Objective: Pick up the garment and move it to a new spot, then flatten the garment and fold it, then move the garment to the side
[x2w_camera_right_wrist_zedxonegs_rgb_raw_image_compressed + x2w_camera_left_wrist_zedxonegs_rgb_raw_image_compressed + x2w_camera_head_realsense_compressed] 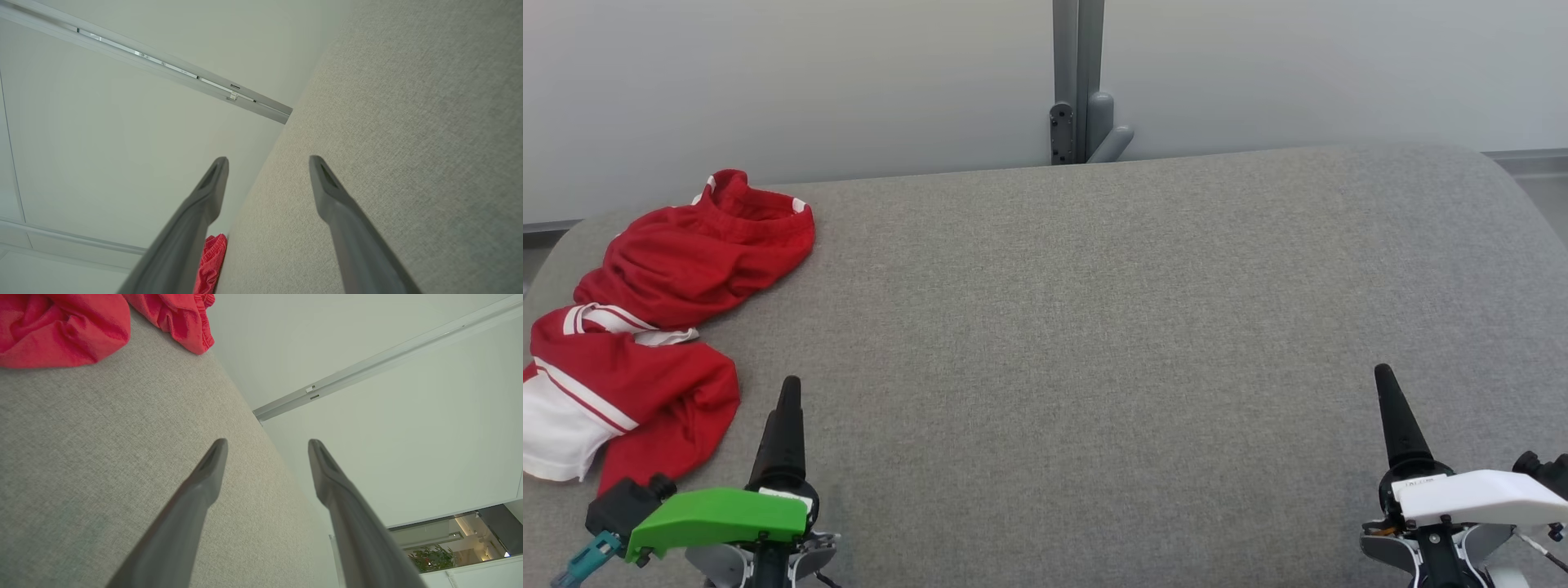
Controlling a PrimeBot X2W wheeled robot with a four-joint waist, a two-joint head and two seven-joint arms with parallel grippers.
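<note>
A crumpled red garment (662, 310) with white stripes and a white panel lies in a heap at the far left of the grey padded table (1094, 343). My left gripper (789, 392), under a green cover, stands just right of the garment's near end, apart from it. In the left wrist view its fingers (267, 445) are spread wide and empty, with the garment (61, 326) at the upper left. My right gripper (1385, 380), under a white cover, hovers at the lower right, far from the cloth. Its fingers (267, 161) are open too, and a bit of the garment (210, 261) peeks past them.
A grey post with a bracket (1078, 98) rises behind the table's back edge against a pale wall (1339, 73). The table's corners are rounded; its left edge runs under the garment. The wide grey surface between the two grippers is bare fabric.
</note>
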